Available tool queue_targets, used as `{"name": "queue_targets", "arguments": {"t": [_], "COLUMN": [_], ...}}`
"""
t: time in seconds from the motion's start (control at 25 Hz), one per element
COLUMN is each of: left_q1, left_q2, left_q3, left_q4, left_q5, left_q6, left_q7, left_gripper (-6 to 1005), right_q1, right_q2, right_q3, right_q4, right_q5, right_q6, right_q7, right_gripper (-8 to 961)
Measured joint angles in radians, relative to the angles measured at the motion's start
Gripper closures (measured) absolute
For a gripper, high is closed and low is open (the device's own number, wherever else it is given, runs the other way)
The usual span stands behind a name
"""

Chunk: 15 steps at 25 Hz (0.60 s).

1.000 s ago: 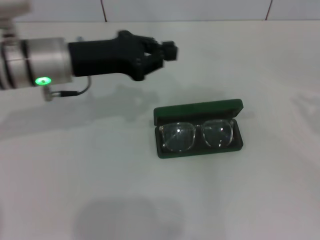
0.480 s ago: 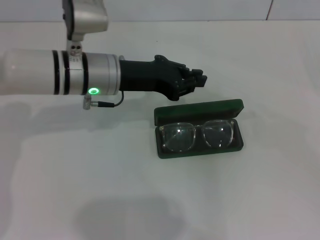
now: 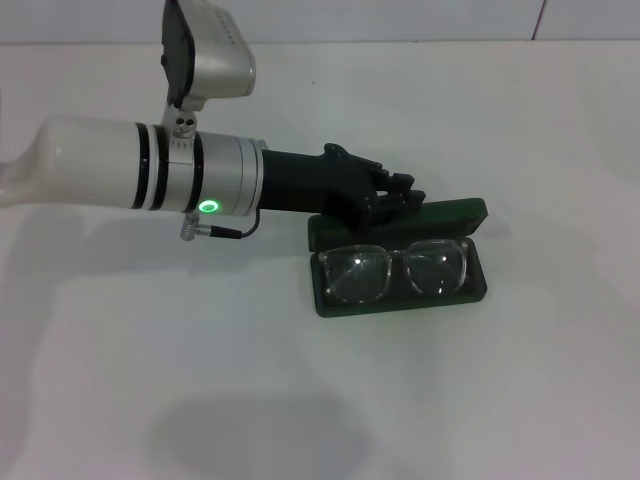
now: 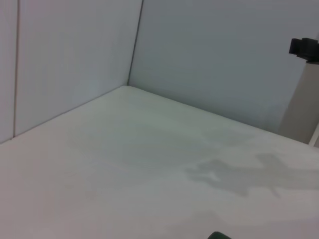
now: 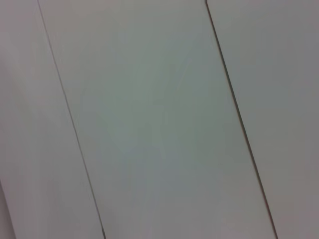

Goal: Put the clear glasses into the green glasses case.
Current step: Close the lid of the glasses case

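Head view: the clear glasses [image 3: 396, 272], a transparent plastic frame with see-through arms, lie inside the green glasses case [image 3: 478, 213], a dark green rectangular hard case with rounded corners and a dark lining. They rest lens-up and fill the tray from end to end. The case sits open on the white table [image 3: 120, 380], with its hinged lid standing up along the far edge. You will find the left gripper [image 3: 398, 196], black-fingered on a silver wrist, reaching in from the left and hanging directly over the lid's left half. Its fingers look drawn close together with nothing held between them, although the angle hides the tips. The placing appears done; closing the lid is probably the step that remains.

Risks, as a judgement: if you press the lid near one end, the light case may pivot or slide on the smooth table. If an arm of the glasses sits proud of the rim, the lid may pinch it.

Left wrist view: you see bare table, wall panels and a sliver of dark green at the edge.

Right wrist view: only wall panels appear; the right gripper is out of sight.
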Motion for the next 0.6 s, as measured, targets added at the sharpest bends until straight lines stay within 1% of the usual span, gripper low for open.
{"name": "queue_targets", "arguments": {"t": [0.4,0.6], "left_q1": [0.006,-0.005], "left_q2": [-0.002,-0.002], "left_q3": [0.001,0.002], "left_q4": [-0.005,-0.038], "left_q5": [-0.021,-0.023], "left_q6": [-0.026,-0.039], "left_q7": [0.004,0.006], "left_gripper": [774,776], "right_q1": [0.007,0.006], "right_q2": [-0.002,-0.003], "right_q3": [0.002,0.007], "right_q4": [0.028,0.044], "right_q5": [-0.001,-0.001], "right_q6": [0.001,0.002], "right_q7": [-0.013,-0.023], "right_gripper": [811,812]}}
